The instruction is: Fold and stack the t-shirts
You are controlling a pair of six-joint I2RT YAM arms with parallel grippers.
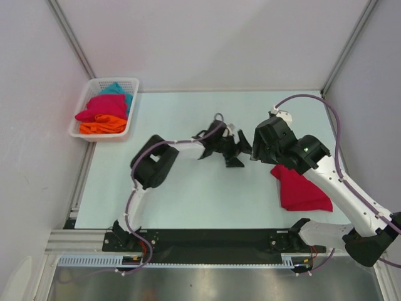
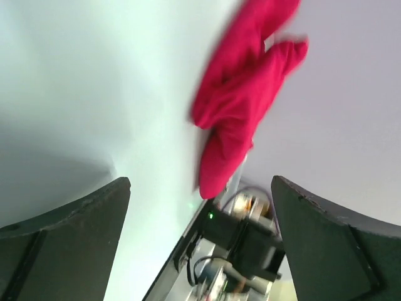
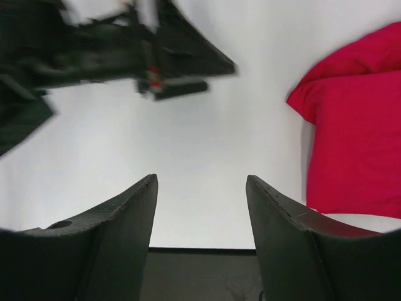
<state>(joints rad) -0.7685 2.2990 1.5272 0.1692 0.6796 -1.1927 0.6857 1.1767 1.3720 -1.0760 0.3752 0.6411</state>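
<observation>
A folded red t-shirt [image 1: 302, 190] lies on the table at the right, partly under my right arm. It also shows ahead in the left wrist view [image 2: 244, 106] and at the right edge of the right wrist view [image 3: 354, 144]. More t-shirts sit bunched in the basket: a crimson-pink one [image 1: 100, 108], an orange one [image 1: 103, 126] and a teal one [image 1: 119, 91]. My left gripper [image 1: 235, 152] [image 2: 200, 185] hangs over mid-table, wide open and empty. Just right of it, my right gripper [image 1: 258, 149] [image 3: 201, 182] is open too, with only bare table between its fingers.
The white mesh basket [image 1: 84, 103] stands at the back left corner of the table. The two grippers are close together at mid-table. The right arm's base [image 2: 241, 238] shows in the left wrist view. White walls enclose the table.
</observation>
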